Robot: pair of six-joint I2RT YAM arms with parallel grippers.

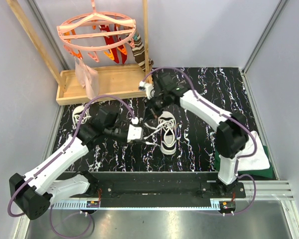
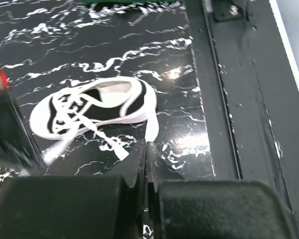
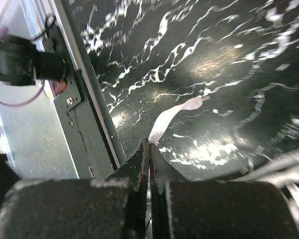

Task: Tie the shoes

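Observation:
One black shoe with a white toe cap lies mid-table, its white laces pulled out to the left. My left gripper is just left of it, shut on a flat white lace that runs from the shoe into the fingertips. My right gripper hangs over the shoe's upper left. It is shut on the other lace end, which sticks out from the pinched tips. A second shoe lies at the far left, partly behind my left arm.
A wooden tray stands at the back left, under a pink clip hanger with a dark striped sock. A folded white-and-green cloth lies at the right edge. The metal base rail runs along the near edge.

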